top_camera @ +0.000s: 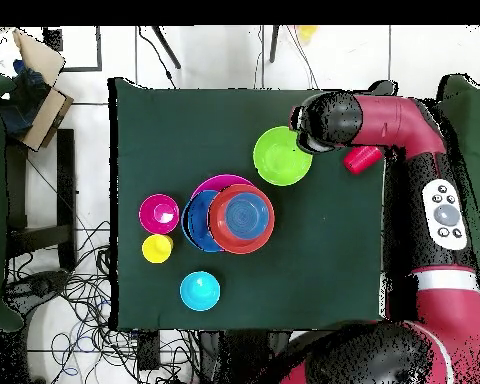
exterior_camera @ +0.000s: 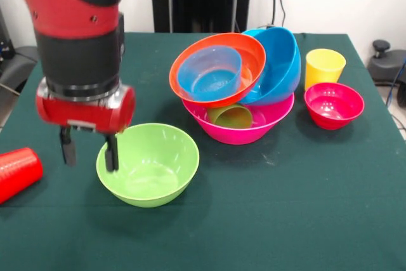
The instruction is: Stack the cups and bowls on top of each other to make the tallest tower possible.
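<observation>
A: In the front view, how is the pincer (exterior_camera: 89, 150) sitting?

B: It is hanging released, its two dark fingers (exterior_camera: 111, 153) spread apart with nothing between them. One finger is hovering higher than the rim of the lime green bowl (exterior_camera: 148, 164), the other is standing just outside it over the tabletop (exterior_camera: 285, 214).

A: What is lying around it?

B: The red cup (exterior_camera: 18, 172) is lying on its side near the picture's left edge, close beside the pincer. The tower (exterior_camera: 238, 84) is standing well apart: the pink bowl (exterior_camera: 244, 122) is carrying the orange bowl (exterior_camera: 219, 69), which is tilting toward the camera with the translucent blue bowl (exterior_camera: 209, 73) inside it, and the large blue bowl (exterior_camera: 277, 65) is leaning behind. The green cup (exterior_camera: 231, 116) is lying inside the pink bowl, under the orange one. The yellow cup (exterior_camera: 325, 68) is standing upright just behind the magenta-red bowl (exterior_camera: 333, 105).

A: And the overhead view?

B: There the arm (top_camera: 389, 120) is covering the pincer, so its fingers are not showing. The lime green bowl (top_camera: 281, 157) is sitting beside the arm's end, the red cup (top_camera: 362, 159) is peeking out under the arm. The cyan bowl (top_camera: 200, 291), missing from the front view, is sitting alone on the tabletop (top_camera: 164, 130), near the yellow cup (top_camera: 157, 248) and the magenta-red bowl (top_camera: 159, 213). The green cup is hidden here.
</observation>
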You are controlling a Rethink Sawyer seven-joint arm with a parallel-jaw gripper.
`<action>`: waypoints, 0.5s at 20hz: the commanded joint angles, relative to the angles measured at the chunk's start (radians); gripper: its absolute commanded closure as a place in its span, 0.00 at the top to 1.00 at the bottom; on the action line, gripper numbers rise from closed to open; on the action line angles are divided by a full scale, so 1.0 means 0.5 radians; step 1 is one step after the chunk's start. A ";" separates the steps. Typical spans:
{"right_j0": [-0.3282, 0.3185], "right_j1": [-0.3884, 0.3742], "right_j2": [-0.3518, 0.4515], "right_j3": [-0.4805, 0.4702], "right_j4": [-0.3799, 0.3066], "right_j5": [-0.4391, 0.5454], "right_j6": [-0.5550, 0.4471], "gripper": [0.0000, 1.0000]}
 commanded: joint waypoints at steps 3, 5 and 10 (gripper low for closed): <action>0.071 0.301 0.058 -0.402 -0.182 0.152 -0.727 1.00; 0.058 0.319 0.028 -0.332 -0.190 0.051 -0.697 1.00; -0.004 0.229 -0.046 0.000 -0.196 -0.196 -0.583 1.00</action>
